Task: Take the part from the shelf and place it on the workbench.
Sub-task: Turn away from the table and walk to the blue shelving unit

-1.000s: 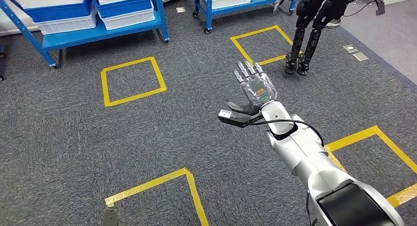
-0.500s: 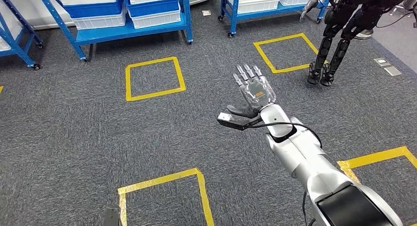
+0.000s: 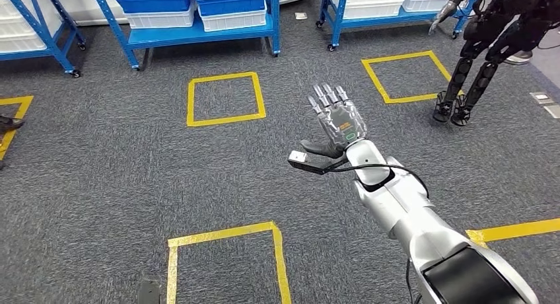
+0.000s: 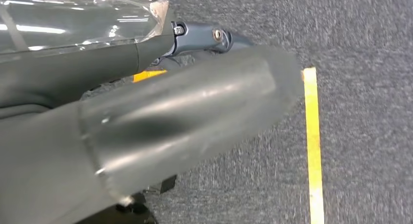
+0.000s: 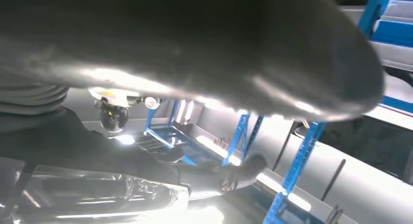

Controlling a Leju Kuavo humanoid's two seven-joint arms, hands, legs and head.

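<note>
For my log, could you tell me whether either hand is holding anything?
The right hand holds nothing, its fingers spread. The left hand cannot be told.

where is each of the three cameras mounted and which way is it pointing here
Head view: high on the body, looking forward and down at grey carpet, yellow tape squares and blue shelves; right hand raised, fingers spread.
Left wrist view: behind the left hand, facing the carpet and a yellow tape line.
Right wrist view: behind the right hand, facing the blue shelves.
Shared: carpet tape, shelves.
</note>
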